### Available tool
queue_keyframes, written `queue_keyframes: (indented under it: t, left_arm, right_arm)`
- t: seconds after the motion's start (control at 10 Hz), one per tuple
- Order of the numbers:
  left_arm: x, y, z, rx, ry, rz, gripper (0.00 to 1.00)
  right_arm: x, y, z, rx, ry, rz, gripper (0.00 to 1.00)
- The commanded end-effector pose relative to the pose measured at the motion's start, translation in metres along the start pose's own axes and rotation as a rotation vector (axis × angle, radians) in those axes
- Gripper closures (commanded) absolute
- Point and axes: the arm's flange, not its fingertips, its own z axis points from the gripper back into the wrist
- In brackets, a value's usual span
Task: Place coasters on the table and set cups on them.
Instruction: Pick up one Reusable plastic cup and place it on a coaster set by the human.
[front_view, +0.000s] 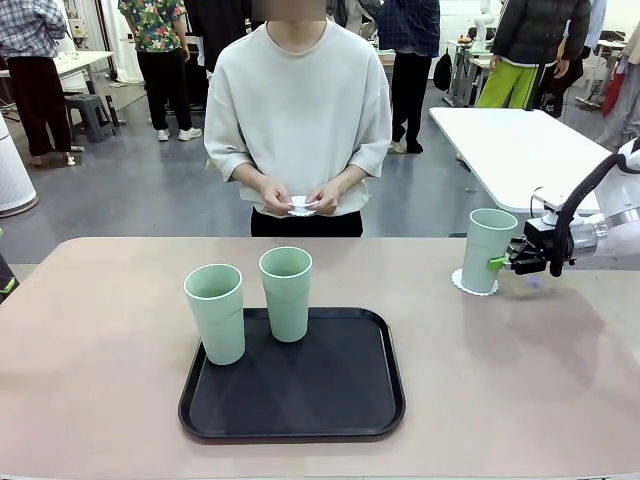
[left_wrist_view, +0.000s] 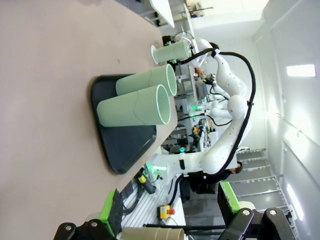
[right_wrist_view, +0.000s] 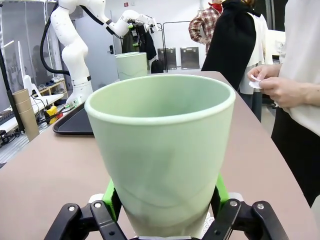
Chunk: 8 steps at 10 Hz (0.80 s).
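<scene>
We hold the cup (front_view: 488, 240) low in our right gripper (front_view: 500, 263), jaws closed on its wall, to seat it upright on the coaster (front_view: 462, 285) just beneath, on the worktop (front_view: 100, 330).

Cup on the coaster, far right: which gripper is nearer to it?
Right. The right gripper grips the cup; the left gripper is open, far off beyond the tray.

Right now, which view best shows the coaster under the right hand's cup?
Front view: the coaster peeks out beneath the cup. Right wrist view: the cup hides it. Left wrist view: too far to tell.
</scene>
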Motion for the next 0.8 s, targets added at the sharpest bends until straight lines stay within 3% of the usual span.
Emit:
queue_keyframes:
  t: [0.0, 0.3, 0.4, 0.7]
  left_arm:
    - [-0.0001, -0.0015, 0.0004, -0.019, -0.011, -0.011, 0.00]
    - [-0.0001, -0.0015, 0.0004, -0.019, -0.011, -0.011, 0.00]
    - [-0.0001, -0.0015, 0.0004, -0.019, -0.011, -0.011, 0.00]
    - [-0.0001, -0.0015, 0.0004, -0.019, -0.011, -0.011, 0.00]
  right_arm:
    - [0.0026, -0.0093, 0.0021, -0.001, -0.006, -0.019, 0.15]
    - [0.0018, -0.0093, 0.0016, 0.011, -0.016, -0.025, 0.15]
    - [0.0019, -0.0095, 0.0016, 0.018, -0.017, -0.034, 0.00]
    - [0.0019, -0.0095, 0.0021, 0.017, 0.002, -0.047, 0.00]
